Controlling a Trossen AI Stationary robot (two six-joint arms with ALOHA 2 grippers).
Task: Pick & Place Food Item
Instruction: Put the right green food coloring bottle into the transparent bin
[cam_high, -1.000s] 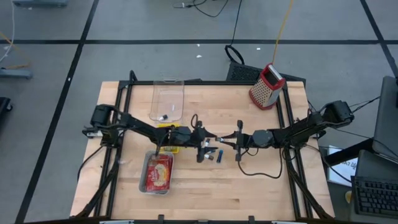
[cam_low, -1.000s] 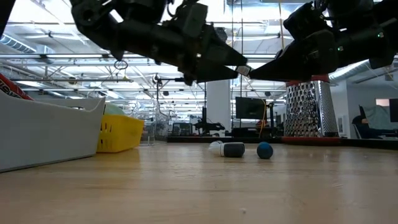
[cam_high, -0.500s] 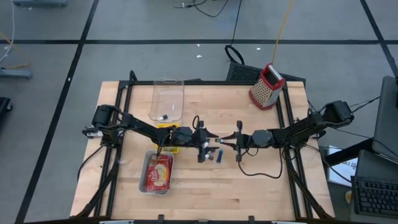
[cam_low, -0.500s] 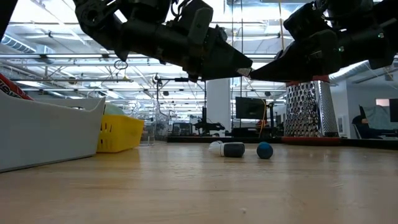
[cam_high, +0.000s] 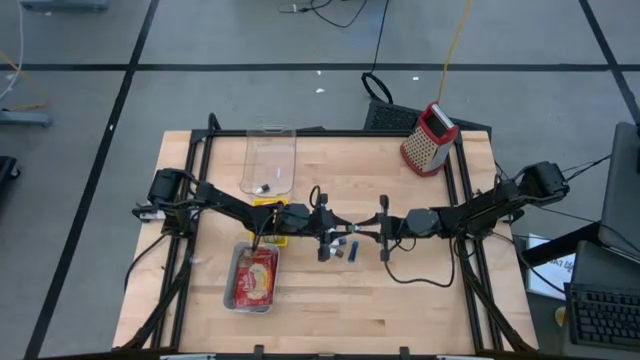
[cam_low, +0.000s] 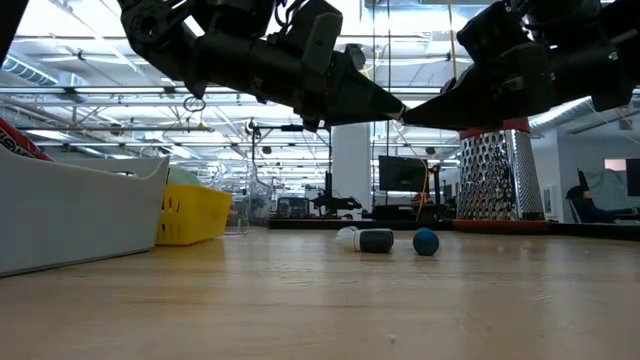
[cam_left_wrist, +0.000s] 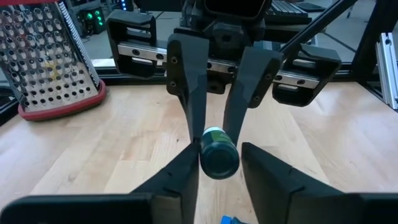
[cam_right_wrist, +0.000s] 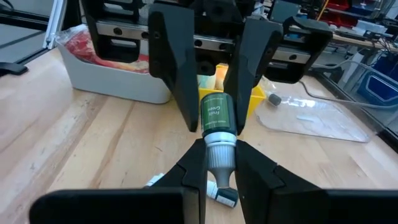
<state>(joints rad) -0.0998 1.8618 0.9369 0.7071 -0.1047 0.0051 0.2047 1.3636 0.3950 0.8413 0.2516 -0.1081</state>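
While my right tool (cam_right_wrist: 221, 163) pinches the green bottle's (cam_right_wrist: 217, 114) cap mid-tabletop, my left tool (cam_left_wrist: 219, 167) narrows around its base.

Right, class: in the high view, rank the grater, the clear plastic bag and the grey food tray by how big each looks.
1. Grey food tray.
2. Clear plastic bag, close to the tray, so that order is unsure.
3. Grater, clearly smallest.
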